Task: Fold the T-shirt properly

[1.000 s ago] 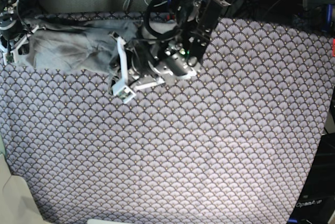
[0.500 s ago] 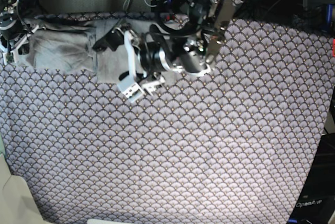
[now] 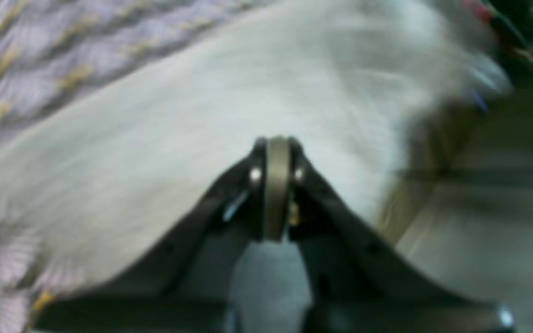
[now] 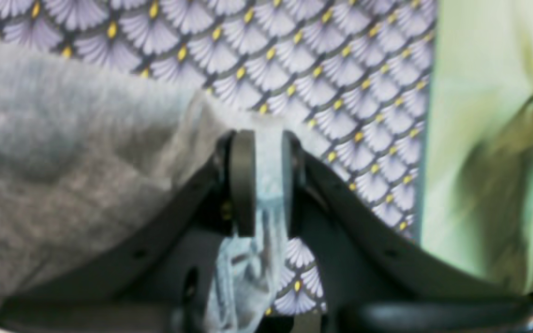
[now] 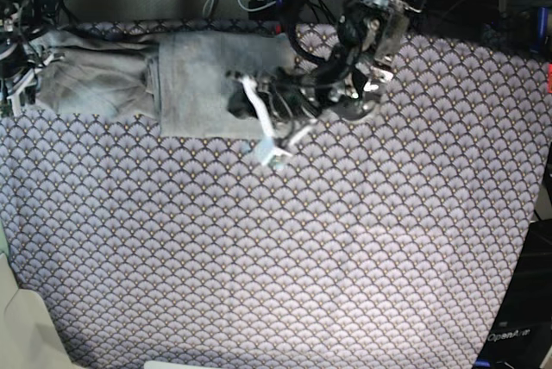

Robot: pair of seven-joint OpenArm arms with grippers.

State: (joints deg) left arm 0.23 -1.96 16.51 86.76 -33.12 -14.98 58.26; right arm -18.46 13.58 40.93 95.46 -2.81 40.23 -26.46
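T-shirt [image 5: 164,76] lay part-folded at the counter's [image 5: 345,257] far edge. Right gripper [image 4: 262,180] pinched its fabric; left gripper [image 3: 277,185] was closed, empty, above the fold. Risk: a tug from the right could undo the fold.

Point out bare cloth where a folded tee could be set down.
Free: the whole patterned table cloth below the T-shirt, and to the right of the left gripper. Crowded: the top-left strip, with shirt, left arm and right gripper.
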